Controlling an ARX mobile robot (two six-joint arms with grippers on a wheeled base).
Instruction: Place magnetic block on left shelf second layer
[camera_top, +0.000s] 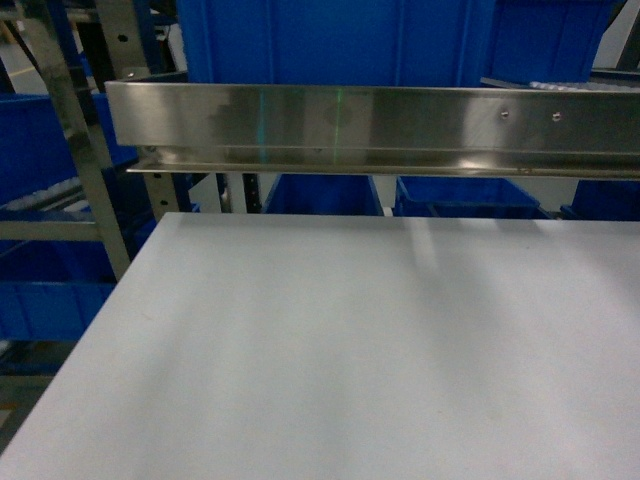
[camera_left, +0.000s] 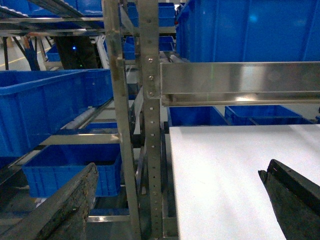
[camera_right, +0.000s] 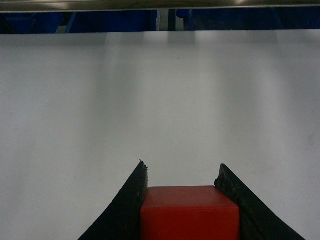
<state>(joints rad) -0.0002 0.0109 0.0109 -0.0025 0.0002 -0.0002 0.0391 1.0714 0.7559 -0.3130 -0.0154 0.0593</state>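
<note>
Red block: one magnetic block (camera_right: 189, 212), squeezed between the two black fingers (camera_right: 125, 210) of the right gripper (camera_right: 182, 172), over the white table (camera_right: 160, 100).
Left gripper (camera_left: 180, 200): two fingers spread wide, holding nothing.
Left shelf: one steel rack (camera_left: 150, 100), with big blue crates (camera_left: 45, 110) on its rails.
Steel bar (camera_top: 370, 130): one, across the back of the table.

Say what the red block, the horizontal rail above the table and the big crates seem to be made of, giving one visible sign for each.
Red block: probably plastic, matte; even colour, no glare.
Rail: brushed steel by its look; silvery, streaked reflections, screw heads.
Crates: moulded plastic, slightly glossy; uniform blue, thick rolled rims.
</note>
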